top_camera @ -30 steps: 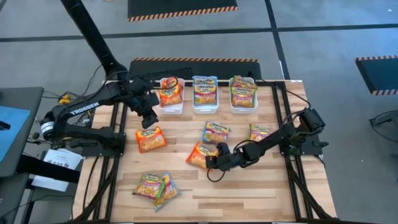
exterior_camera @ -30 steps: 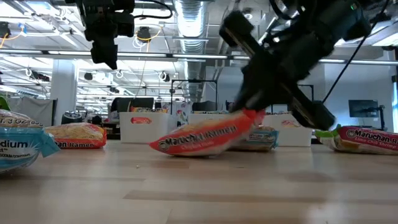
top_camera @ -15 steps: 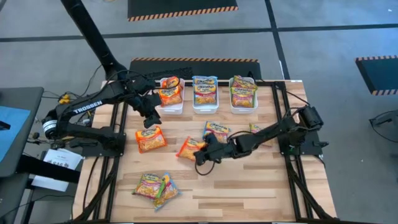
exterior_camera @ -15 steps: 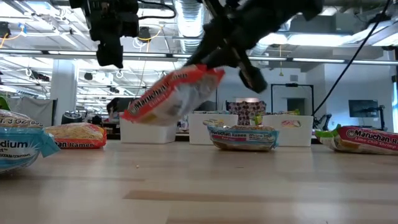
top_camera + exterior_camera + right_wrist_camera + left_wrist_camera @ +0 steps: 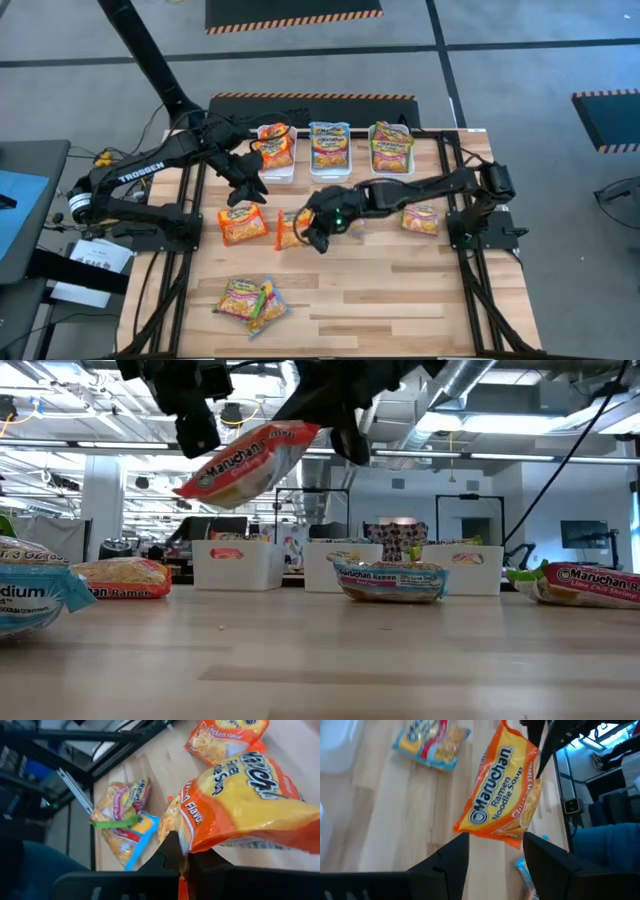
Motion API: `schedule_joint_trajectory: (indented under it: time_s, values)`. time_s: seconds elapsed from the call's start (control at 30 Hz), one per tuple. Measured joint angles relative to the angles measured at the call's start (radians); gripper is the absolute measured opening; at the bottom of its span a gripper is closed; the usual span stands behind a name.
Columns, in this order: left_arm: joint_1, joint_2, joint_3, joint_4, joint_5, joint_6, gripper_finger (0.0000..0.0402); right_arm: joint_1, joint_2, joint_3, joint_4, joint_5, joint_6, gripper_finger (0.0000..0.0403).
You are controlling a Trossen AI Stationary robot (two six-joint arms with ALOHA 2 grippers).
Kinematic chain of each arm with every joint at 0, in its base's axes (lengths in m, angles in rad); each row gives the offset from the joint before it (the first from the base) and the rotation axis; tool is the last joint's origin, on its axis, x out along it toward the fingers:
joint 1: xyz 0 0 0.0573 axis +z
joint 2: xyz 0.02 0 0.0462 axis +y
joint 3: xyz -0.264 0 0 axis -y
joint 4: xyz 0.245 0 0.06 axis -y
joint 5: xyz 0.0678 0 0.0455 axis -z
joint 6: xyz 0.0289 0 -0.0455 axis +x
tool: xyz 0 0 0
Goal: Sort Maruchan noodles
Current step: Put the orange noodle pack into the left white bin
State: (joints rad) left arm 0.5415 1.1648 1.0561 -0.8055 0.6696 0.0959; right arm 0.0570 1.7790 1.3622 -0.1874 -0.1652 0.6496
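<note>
Around my wooden table lies a grey floor crossed by dark lines, with black mats edged in orange-and-black hazard stripes. Beyond my table's far edge, an open workshop stretches back under exposed silver ducting and rows of strip lights. White columns stand among desks, and a dark monitor sits at the far right.

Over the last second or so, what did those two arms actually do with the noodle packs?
The right gripper, jaws shut on an orange packet, lifted it off the table and carried it toward the left arm. The left gripper opened its jaws and shifted slightly toward the packet, holding nothing. The three white bins and the other packets on the table stayed put.
</note>
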Motion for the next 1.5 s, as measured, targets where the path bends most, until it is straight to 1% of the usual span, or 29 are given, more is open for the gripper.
schedule_joint_trajectory:
  time_s: [0.1, 0.23, 0.37, 0.47, 0.53, 0.63, 0.83, 0.9, 1.0, 1.17, 1.27, 1.37, 1.5]
  values:
    - [0.000, 0.000, 0.000, 0.012, -0.009, 0.000, 0.0171, -0.027, 0.000, 0.060, -0.101, -0.030, -0.085, 0.0013]
    - [-0.006, 0.000, 0.000, 0.010, -0.057, -0.010, 0.0172, -0.054, 0.000, 0.127, -0.204, -0.094, -0.202, 0.0012]
    - [-0.006, 0.000, 0.000, 0.015, -0.074, 0.006, 0.0183, -0.079, 0.000, 0.167, -0.272, -0.213, -0.366, 0.0012]
    - [-0.006, 0.008, 0.000, 0.070, -0.089, -0.019, 0.0195, -0.122, -0.002, 0.178, -0.346, -0.303, -0.498, 0.0012]
    - [-0.006, 0.015, 0.000, 0.130, -0.067, -0.054, 0.0202, -0.155, -0.002, 0.179, -0.372, -0.350, -0.566, 0.0012]
    - [-0.006, 0.019, 0.000, 0.231, -0.008, -0.107, 0.0206, -0.198, -0.002, 0.179, -0.368, -0.386, -0.644, 0.0012]
    - [-0.005, 0.058, 0.000, 0.376, 0.076, -0.302, 0.0206, -0.255, -0.002, 0.199, -0.367, -0.500, -0.774, 0.0012]
    - [-0.005, 0.082, 0.000, 0.400, 0.122, -0.336, 0.0206, -0.265, -0.002, 0.212, -0.374, -0.520, -0.835, 0.0012]
    - [-0.006, 0.115, 0.000, 0.455, 0.182, -0.372, 0.0206, -0.281, -0.002, 0.232, -0.411, -0.520, -0.915, 0.0012]
    - [-0.005, 0.160, 0.000, 0.508, 0.190, -0.416, 0.0206, -0.308, -0.002, 0.247, -0.475, -0.534, -1.002, 0.0012]
    - [-0.007, 0.182, 0.000, 0.539, 0.177, -0.416, 0.0206, -0.322, -0.002, 0.251, -0.494, -0.571, -1.033, 0.0012]
    - [-0.007, 0.203, 0.000, 0.573, 0.156, -0.439, 0.0206, -0.329, -0.002, 0.252, -0.525, -0.576, -1.069, 0.0012]
    - [-0.012, 0.234, 0.000, 0.625, 0.178, -0.489, 0.0206, -0.340, -0.002, 0.252, -0.531, -0.593, -1.099, 0.0012]
